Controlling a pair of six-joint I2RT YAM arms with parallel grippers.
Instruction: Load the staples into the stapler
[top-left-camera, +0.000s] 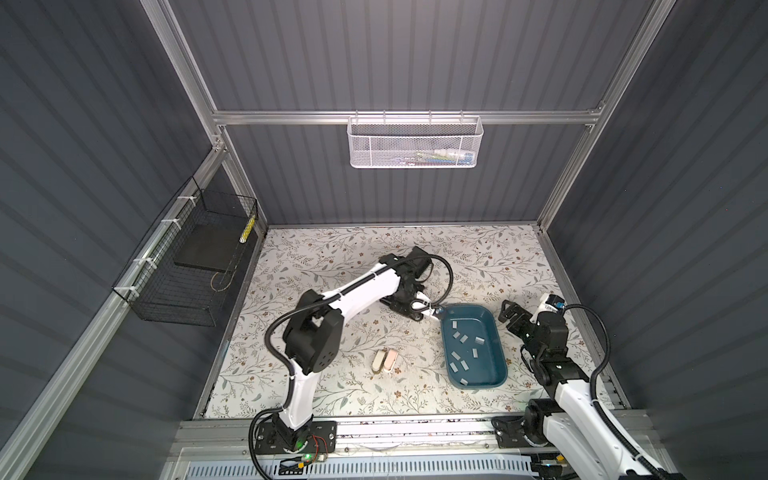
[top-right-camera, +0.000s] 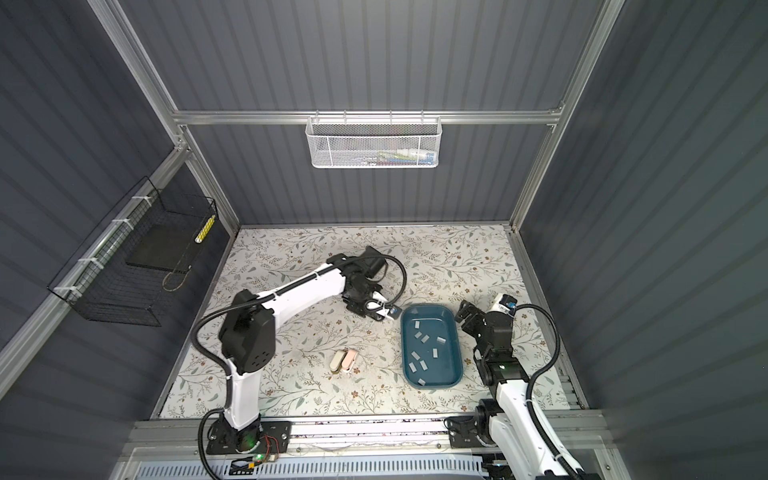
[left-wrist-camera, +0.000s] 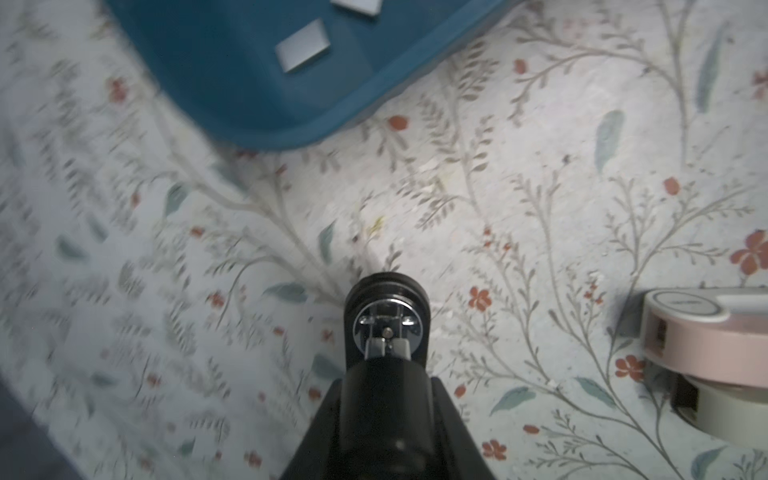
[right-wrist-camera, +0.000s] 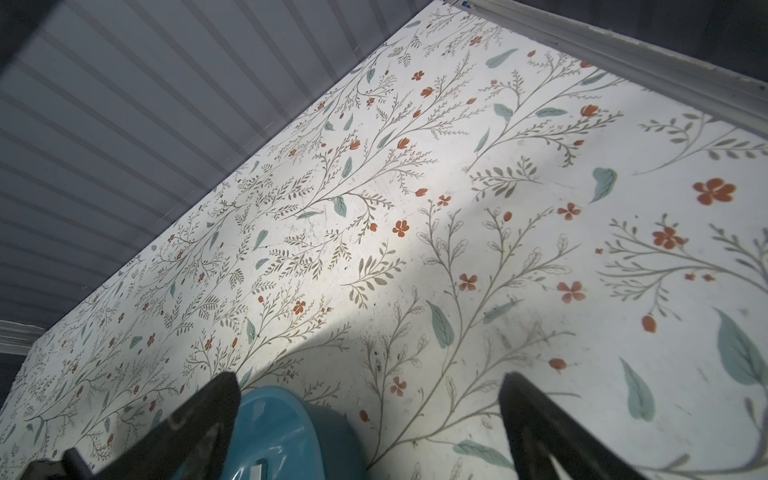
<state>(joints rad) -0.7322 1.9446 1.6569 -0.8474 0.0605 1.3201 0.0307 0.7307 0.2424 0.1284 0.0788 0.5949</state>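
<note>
Several pale grey staples (top-left-camera: 461, 338) lie loose in a blue tray (top-left-camera: 500, 365) at the right in both top views. Two small staplers, one beige and one pink (top-left-camera: 385, 360), lie side by side left of the tray; the left wrist view shows them too (left-wrist-camera: 706, 332). My left gripper (top-left-camera: 431, 311) (left-wrist-camera: 384, 376) hovers by the tray's far left corner, shut on a black tool with a chrome tip (left-wrist-camera: 386, 322). A small grey piece sits against that tip; what it is I cannot tell. My right gripper (top-left-camera: 509, 316) (right-wrist-camera: 370, 419) stands open beside the tray's far right corner (right-wrist-camera: 282, 428).
A white mesh basket (top-left-camera: 415, 141) hangs on the back wall and a black wire basket (top-left-camera: 187, 266) on the left wall. The floral table (top-left-camera: 332, 257) is bounded by aluminium rails at the front and on the right.
</note>
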